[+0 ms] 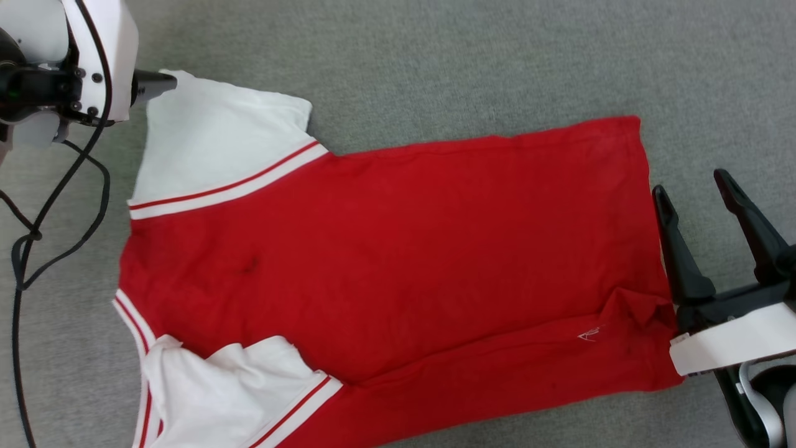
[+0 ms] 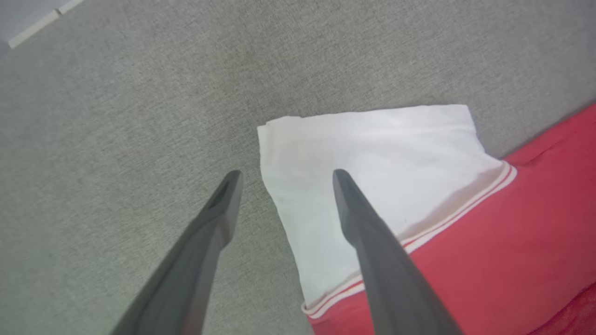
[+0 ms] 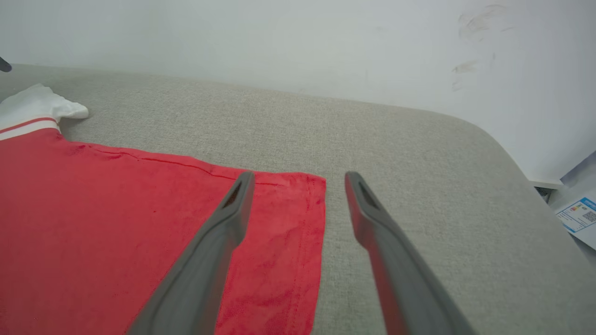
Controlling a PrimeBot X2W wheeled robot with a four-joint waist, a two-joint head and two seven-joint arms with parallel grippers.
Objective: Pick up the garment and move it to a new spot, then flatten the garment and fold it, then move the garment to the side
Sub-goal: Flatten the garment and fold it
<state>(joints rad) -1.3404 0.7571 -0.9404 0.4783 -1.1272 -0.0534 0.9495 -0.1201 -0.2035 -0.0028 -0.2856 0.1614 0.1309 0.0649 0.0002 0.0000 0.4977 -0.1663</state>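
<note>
- Garment (image 1: 398, 249) is lying spread flat on a grey upholstered surface (image 1: 435, 56), showing plain red cloth.
- Left tool (image 2: 285, 179) is standing wide open and holding nothing, straddling the outer edge of the garment's far white sleeve (image 2: 372, 149): one finger is over the sleeve and the other is over the grey surface just beside it.
- Right tool (image 1: 690, 183) is also gaping fully and gripping nothing, sitting at the garment's hem (image 3: 321, 223), with one finger over the red cloth and the other just off it.
- Near white sleeve (image 1: 230, 386) is lying crumpled at the garment's shoulder end.
- Black cable (image 1: 37, 218) is looping beside the garment's sleeve end.
</note>
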